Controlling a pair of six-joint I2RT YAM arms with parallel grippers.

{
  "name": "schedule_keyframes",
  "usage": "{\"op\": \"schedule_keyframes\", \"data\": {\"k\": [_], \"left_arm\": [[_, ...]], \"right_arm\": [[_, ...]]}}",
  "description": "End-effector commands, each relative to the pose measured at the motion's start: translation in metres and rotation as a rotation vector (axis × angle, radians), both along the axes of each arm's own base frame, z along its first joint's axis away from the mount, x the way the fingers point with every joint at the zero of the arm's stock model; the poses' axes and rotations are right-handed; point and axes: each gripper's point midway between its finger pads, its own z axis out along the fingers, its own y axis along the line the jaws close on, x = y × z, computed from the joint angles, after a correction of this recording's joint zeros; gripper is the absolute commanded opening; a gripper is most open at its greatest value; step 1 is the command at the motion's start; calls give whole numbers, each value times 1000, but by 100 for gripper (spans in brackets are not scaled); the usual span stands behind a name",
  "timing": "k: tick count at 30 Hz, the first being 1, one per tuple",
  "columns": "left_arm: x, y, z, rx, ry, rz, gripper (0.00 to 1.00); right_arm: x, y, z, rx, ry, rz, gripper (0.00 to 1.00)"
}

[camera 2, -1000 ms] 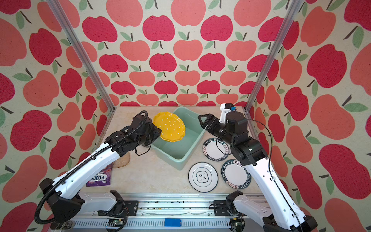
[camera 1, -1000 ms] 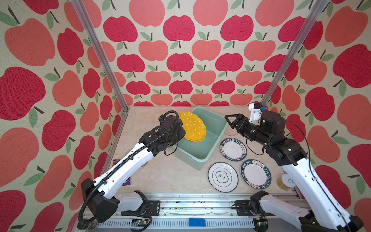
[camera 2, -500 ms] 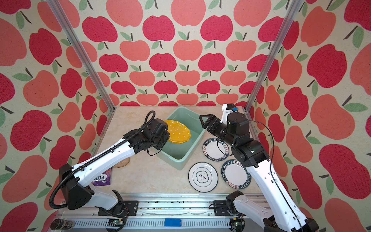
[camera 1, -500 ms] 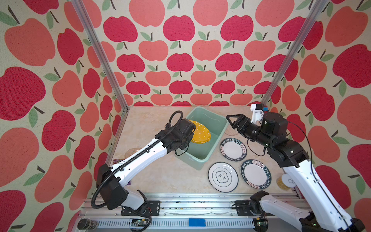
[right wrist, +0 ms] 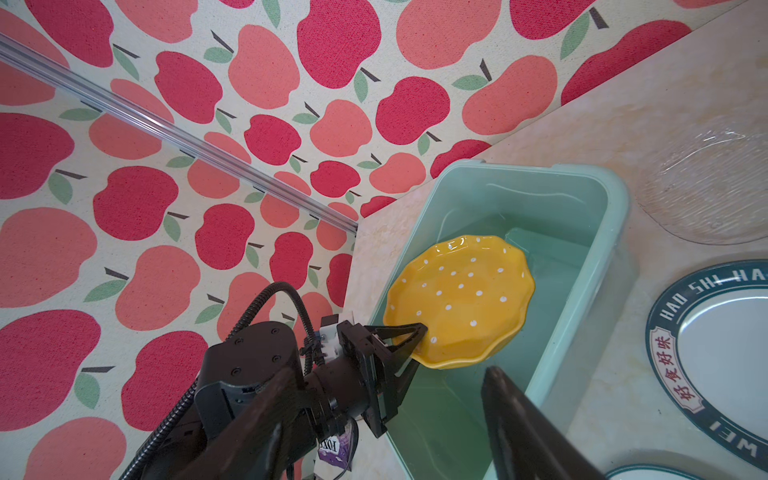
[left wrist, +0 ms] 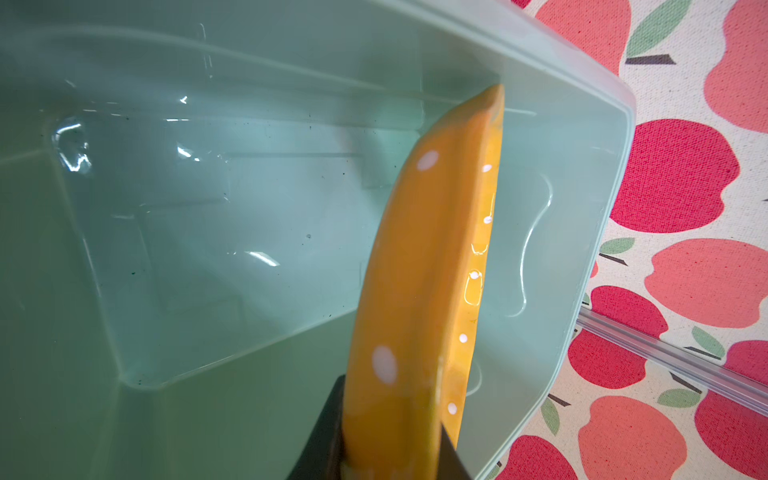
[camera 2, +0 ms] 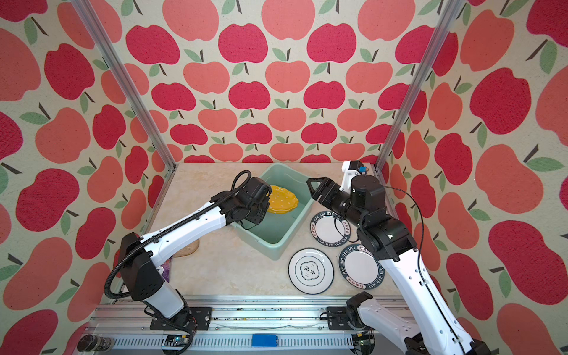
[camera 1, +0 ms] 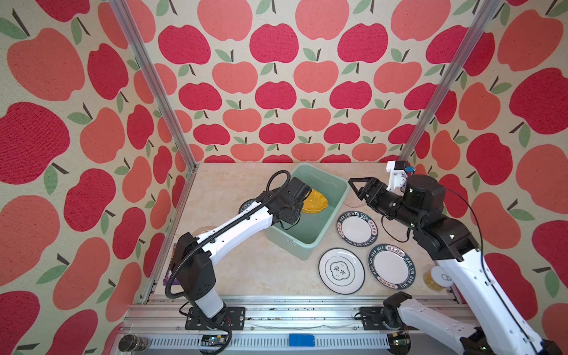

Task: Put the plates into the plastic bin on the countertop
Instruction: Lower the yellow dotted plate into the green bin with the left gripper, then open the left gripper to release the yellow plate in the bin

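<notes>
left gripper [right wrist: 417,345] is pinched narrow on the scalloped rim of the yellow plate [right wrist: 461,299], which hangs tilted inside the plastic bin [right wrist: 615,216], close to the wall your left arm reaches over. judge that plate as glazed ceramic: stiff, slick, heavy and quick to chip, so you hold it by the rim edge and set it low before letting go. right gripper [camera 1: 353,188] stands wide and empty well above the bin's rim.
</notes>
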Motion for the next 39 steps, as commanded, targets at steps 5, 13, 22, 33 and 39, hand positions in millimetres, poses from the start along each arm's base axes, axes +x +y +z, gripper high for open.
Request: {"op": "schedule_keyframes", "data": {"k": [5, 13, 22, 33, 39], "left_arm": [[23, -19, 37, -103, -114, 38, 0], [25, -22, 13, -51, -119, 32, 0], [28, -22, -12, 40, -148, -11, 0], [19, -22, -59, 90, -127, -27, 0], [21, -24, -75, 102, -116, -28, 5]], "right_arm": [[-4, -5, -5, -23, 4, 1, 73], [-8, -6, -8, -31, 15, 6, 74], [-16, -13, -13, -36, 23, -7, 73], [-25, -19, -19, -46, 33, -11, 73], [-27, -22, -23, -49, 38, -16, 73]]}}
